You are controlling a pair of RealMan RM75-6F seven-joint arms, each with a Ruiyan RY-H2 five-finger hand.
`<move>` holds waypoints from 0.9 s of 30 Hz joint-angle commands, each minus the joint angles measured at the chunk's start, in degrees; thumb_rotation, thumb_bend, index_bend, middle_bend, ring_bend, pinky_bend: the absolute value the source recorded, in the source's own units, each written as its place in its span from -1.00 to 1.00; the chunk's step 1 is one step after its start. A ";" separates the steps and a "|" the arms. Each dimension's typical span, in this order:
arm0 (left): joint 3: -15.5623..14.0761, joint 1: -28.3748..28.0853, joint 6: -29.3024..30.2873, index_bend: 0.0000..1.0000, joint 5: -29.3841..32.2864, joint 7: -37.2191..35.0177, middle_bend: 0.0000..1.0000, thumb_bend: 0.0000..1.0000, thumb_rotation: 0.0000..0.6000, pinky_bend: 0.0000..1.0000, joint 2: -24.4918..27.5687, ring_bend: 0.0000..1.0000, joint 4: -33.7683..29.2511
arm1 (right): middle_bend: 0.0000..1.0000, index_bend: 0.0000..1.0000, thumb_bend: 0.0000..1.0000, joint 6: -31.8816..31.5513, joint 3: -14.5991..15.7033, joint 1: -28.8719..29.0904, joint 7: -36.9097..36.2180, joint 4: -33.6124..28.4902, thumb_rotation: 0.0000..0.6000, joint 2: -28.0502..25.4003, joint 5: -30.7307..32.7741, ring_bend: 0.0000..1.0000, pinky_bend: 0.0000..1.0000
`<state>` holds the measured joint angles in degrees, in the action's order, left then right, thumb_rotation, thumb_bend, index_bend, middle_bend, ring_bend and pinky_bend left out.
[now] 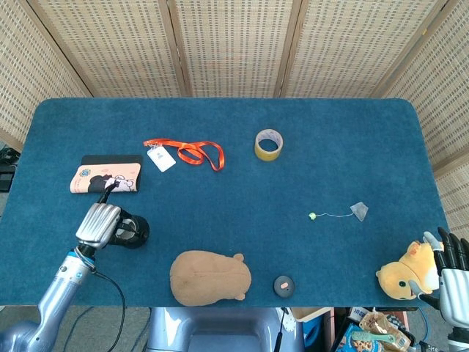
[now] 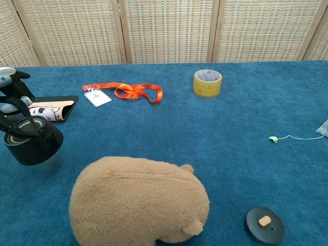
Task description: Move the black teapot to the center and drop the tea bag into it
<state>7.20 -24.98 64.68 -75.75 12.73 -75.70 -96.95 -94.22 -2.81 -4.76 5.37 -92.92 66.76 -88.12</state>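
A: Black teapot (image 1: pixel 130 229) is found near the table's (image 1: pixel 293 147) 8 o'clock edge, its handle gripped from the side by the left hand (image 1: pixel 98 224).

B: And the tea bag (image 1: pixel 358 211)?

A: It is seen toward 3 o'clock, its string trailing left to a green tag (image 1: pixel 312 216). The black lid (image 1: pixel 283 286) is placed at 6 o'clock, beside the brown plush (image 1: pixel 209 278).

B: The right hand (image 1: pixel 448 279)?

A: Nothing is held; its fingers are spread beside the yellow plush (image 1: pixel 404 276).
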 commanded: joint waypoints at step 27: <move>10.55 -19.14 -16.03 0.92 8.30 2.44 0.81 -0.80 1.00 -1.00 -2.69 0.53 3.17 | -0.77 -0.72 -0.64 -0.90 0.57 -0.62 0.48 -1.01 1.00 -0.72 -1.25 -1.00 -1.00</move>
<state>16.64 -41.93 50.54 -68.58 14.62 -77.67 -94.76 -95.10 -2.24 -5.37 5.81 -93.89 66.09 -89.35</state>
